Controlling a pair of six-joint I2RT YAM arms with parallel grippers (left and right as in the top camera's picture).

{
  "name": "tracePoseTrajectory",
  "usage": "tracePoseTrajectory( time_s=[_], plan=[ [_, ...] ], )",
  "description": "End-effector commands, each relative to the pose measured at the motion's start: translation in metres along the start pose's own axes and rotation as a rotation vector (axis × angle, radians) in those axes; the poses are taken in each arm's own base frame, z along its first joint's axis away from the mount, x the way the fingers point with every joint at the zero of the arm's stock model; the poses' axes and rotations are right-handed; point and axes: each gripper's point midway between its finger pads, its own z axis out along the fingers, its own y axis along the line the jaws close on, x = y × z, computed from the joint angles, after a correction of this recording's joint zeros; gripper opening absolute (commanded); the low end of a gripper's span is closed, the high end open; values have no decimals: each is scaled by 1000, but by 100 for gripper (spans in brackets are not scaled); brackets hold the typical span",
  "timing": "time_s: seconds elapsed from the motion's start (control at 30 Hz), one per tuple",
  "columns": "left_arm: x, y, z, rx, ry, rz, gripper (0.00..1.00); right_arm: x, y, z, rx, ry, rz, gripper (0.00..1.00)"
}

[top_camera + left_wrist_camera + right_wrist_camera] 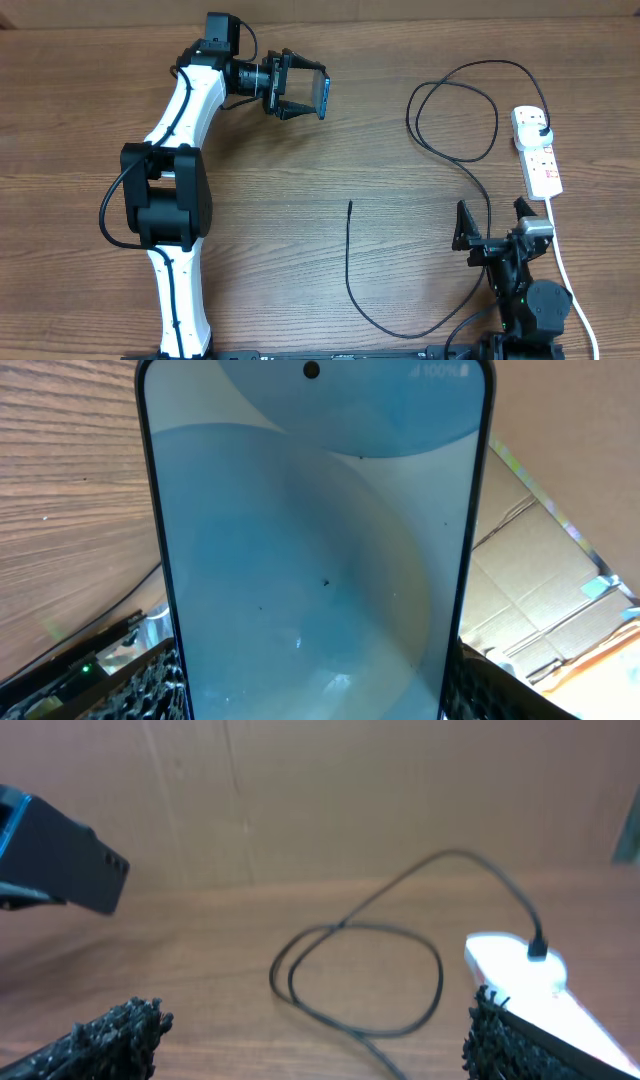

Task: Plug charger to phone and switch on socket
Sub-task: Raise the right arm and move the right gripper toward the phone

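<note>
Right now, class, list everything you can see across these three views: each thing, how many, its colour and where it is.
phone: one, blue lit screen, dark edges, upper middle, held in the left gripper.
charger: one, black, plugged into the socket's far end, looped at right, tip loose mid-table.
socket: one, white, red-marked switches, right side of the table.
white cord: one, runs from the socket toward the near edge.
table: one, brown wood.
cardboard: brown, behind the table.
left gripper: one, black, closed on the phone.
right gripper: one, black, open, empty, lower right.
</note>
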Motion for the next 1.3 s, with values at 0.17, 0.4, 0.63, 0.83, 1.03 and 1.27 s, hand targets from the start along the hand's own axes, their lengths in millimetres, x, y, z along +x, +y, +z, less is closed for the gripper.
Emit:
tracePoseTrajectory(
  time_s=[0.17,0.4,0.63,0.83,1.03,1.27],
  plan=[
    [10,-10,3,15,39,56,4,-26,2,11,9,126,54,100],
    [10,-10,3,15,38,56,4,-38,23,47,-122,357,119,100],
    [8,-9,3,11,29,56,4,-45,59,82,-347,596,252,100],
    [8,-9,3,10,26,56,4,-44,81,104,-516,704,362,100],
    [0,-5,6,-15,-28,58,4,-29,81,119,-517,740,452,100],
    [-14,2,14,-65,-124,64,4,-23,80,126,-496,768,535,100]
  ],
)
